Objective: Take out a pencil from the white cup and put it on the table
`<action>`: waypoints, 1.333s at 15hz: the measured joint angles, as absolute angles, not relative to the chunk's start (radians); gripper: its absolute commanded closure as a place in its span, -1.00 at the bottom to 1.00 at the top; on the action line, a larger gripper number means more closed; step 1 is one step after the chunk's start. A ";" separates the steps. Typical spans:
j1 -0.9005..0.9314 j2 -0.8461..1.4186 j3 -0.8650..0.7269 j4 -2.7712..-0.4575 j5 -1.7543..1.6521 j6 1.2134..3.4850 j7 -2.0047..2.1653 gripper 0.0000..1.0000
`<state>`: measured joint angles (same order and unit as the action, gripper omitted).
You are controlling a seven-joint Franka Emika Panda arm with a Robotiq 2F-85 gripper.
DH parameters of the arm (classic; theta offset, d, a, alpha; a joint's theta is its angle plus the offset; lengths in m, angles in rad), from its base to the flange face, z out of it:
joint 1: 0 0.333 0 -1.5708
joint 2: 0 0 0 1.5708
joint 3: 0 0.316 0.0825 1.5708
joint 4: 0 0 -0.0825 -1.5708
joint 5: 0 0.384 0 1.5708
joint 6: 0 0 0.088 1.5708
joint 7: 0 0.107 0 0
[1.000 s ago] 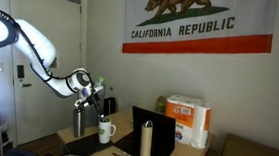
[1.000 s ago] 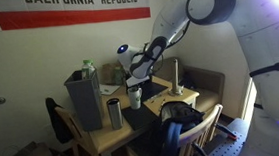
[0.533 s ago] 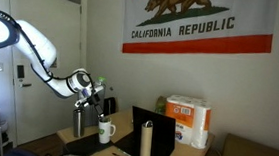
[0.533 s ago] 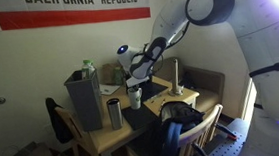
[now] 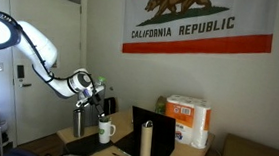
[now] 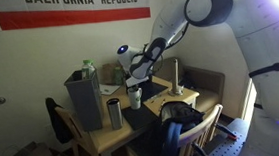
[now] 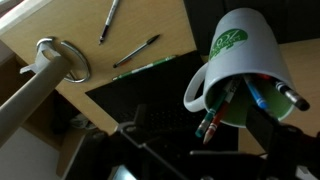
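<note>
The white cup (image 7: 240, 60) has a green logo and a green inside, and fills the right of the wrist view with its handle toward the middle. Several coloured pencils (image 7: 212, 120) stick out of it, their tips toward the camera. My gripper (image 7: 215, 150) shows only as dark fingers around the pencil tips, standing apart with nothing clamped. In both exterior views the gripper (image 5: 92, 95) (image 6: 132, 77) hangs just above the cup (image 5: 106, 132) (image 6: 135, 96) on the wooden table (image 6: 109, 141).
Two pens (image 7: 108, 20) (image 7: 136, 52) and a green pencil (image 7: 150, 68) lie on the table (image 7: 60, 25) by a metal stand (image 7: 58, 62). A steel tumbler (image 6: 114, 112), a grey box (image 6: 83, 97), a black screen (image 5: 154, 127) and a paper-towel pack (image 5: 188, 120) crowd the top.
</note>
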<state>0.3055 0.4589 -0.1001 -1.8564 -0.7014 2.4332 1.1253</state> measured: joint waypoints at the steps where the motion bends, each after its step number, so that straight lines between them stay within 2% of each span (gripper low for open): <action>1: 0.304 0.460 -0.100 -1.853 -0.701 2.433 1.125 -1.00; 13: 0.279 0.464 -0.100 -1.842 -0.701 2.437 1.124 -1.00; 14: 0.278 0.464 -0.100 -1.842 -0.701 2.439 1.124 -0.87; 15: 0.276 0.464 -0.100 -1.842 -0.701 2.441 1.124 -0.66; 16: 0.274 0.464 -0.100 -1.842 -0.701 2.444 1.124 -0.31; 20: 0.265 0.464 -0.101 -1.842 -0.701 2.466 1.123 0.29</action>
<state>0.2654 0.4637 -0.1009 -1.8421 -0.7014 2.4658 1.1232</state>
